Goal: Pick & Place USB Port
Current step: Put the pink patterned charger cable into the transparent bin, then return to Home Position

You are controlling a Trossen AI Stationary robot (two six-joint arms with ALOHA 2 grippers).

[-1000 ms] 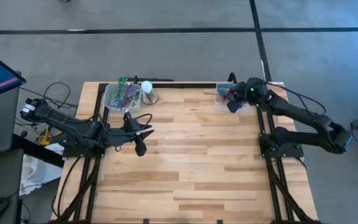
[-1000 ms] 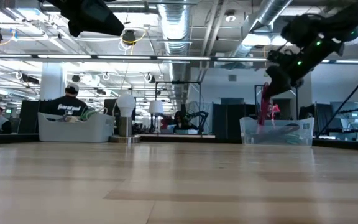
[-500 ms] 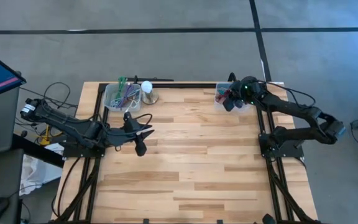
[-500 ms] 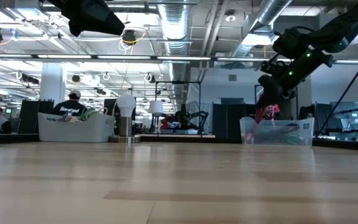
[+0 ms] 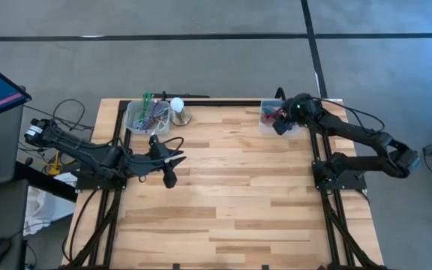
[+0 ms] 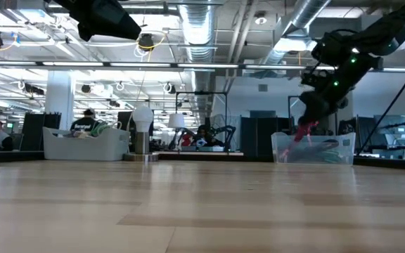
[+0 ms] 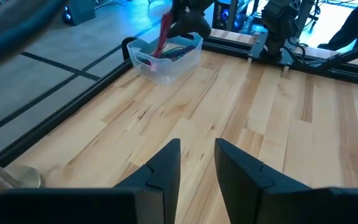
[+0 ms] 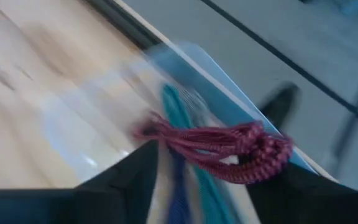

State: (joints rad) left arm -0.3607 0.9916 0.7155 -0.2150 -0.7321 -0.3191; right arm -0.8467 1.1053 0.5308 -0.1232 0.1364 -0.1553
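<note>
A coiled maroon braided cable (image 8: pixel 229 146) lies between the two fingers of my right gripper (image 5: pixel 278 124), which stand half open over the clear bin (image 5: pixel 268 118) at the table's far right. In the low view the cable (image 6: pixel 303 132) hangs below the gripper into the bin (image 6: pixel 315 149). Blue and teal cables (image 8: pixel 179 124) lie in the bin under it. My left gripper (image 5: pixel 169 178) hovers mostly shut above the table's left middle, with nothing between its fingers (image 7: pixel 166 168). My right gripper is letting go of the cable from above, slanting down into the bin. The coil (image 8: pixel 185 140) spans the gap between the open fingers, and blur hides whether either finger touches it.
A second clear bin (image 5: pixel 147 116) with coloured cables stands at the far left, beside a white light bulb on a base (image 5: pixel 177 106). Dark frame rails run along the table's far edge (image 5: pixel 216 102). Bare wood fills the middle and near part.
My right gripper has dropped toward the clear bin at the far right, and the maroon cable below it has gone down with it into the bin.
</note>
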